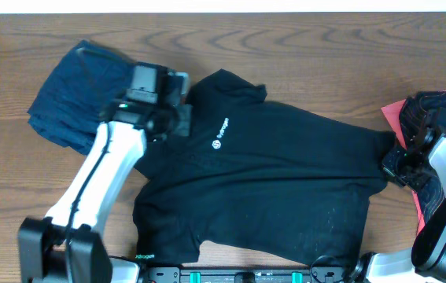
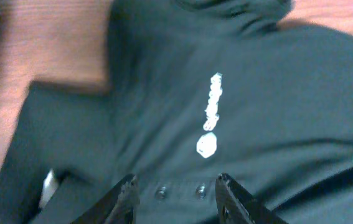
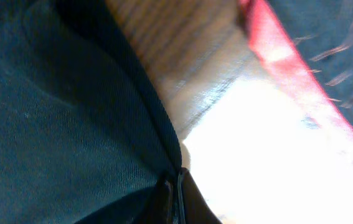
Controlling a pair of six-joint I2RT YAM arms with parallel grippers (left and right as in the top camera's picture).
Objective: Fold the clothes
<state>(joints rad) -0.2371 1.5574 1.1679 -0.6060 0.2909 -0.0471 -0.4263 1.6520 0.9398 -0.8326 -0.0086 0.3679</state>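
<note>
A black short-sleeved shirt (image 1: pixel 270 181) with a small white chest logo (image 1: pixel 219 135) lies spread across the table. My left gripper (image 2: pixel 176 186) is open, moving well above the shirt near the collar; it shows in the overhead view (image 1: pixel 177 102). My right gripper (image 3: pixel 177 183) is shut on the edge of the black shirt (image 3: pixel 58 118) at its right side, seen in the overhead view (image 1: pixel 396 167). A navy garment (image 1: pixel 69 98) lies folded at the far left. A black-and-coral patterned garment (image 1: pixel 435 106) lies at the right edge.
The wooden table (image 1: pixel 309 63) shows bare along the back and at the front left. The coral cloth edge (image 3: pixel 288 68) lies close beside the right gripper. Both arm bases stand at the front edge.
</note>
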